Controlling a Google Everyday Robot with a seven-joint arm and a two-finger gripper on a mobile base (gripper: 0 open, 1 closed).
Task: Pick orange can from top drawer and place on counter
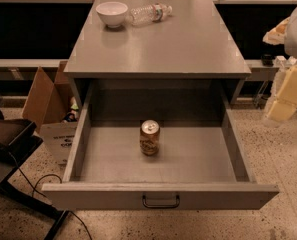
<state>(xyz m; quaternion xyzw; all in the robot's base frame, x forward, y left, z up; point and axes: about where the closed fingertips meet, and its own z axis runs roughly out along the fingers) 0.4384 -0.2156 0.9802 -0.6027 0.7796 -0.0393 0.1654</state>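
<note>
The orange can (149,137) stands upright on the floor of the top drawer (160,195), near the middle. The drawer is pulled fully out, with its dark bar handle at the front. The counter (158,46) is the grey top of the cabinet above it. My gripper (287,96) hangs at the right edge of the view, outside the drawer's right wall, above the floor and well apart from the can. It holds nothing that I can see.
A white bowl (111,13) and a clear plastic water bottle (149,13) lying on its side sit at the back of the counter. A cardboard box (50,111) stands left of the cabinet. A dark chair (8,139) and cables are at the lower left.
</note>
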